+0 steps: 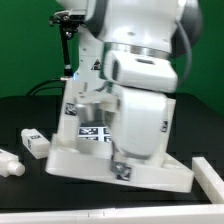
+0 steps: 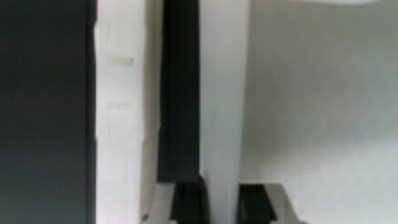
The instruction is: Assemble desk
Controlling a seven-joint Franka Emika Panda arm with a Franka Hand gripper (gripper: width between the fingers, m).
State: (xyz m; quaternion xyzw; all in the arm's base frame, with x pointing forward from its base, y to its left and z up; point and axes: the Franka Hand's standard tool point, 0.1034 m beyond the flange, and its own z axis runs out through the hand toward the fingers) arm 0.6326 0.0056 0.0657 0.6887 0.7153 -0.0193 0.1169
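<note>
The desk's white rimmed tabletop (image 1: 160, 176) is held above the black table under the arm. My gripper (image 1: 121, 170) is down at its near edge. In the wrist view my gripper (image 2: 222, 205) has one dark finger on each side of the tabletop's thin white rim wall (image 2: 222, 90) and looks shut on it. The panel's flat face (image 2: 329, 110) fills one side, and a second white rim (image 2: 121, 120) lies past a dark gap. A white tagged leg (image 1: 34, 143) lies at the exterior view's left, and another leg (image 1: 9, 164) lies nearer the front.
Black-and-white tags (image 1: 95, 131) show behind the arm, and I cannot tell what carries them. A white part (image 1: 211, 174) lies at the exterior view's right. A camera stand (image 1: 67, 40) rises at the back left. The arm's bulk hides the middle of the table.
</note>
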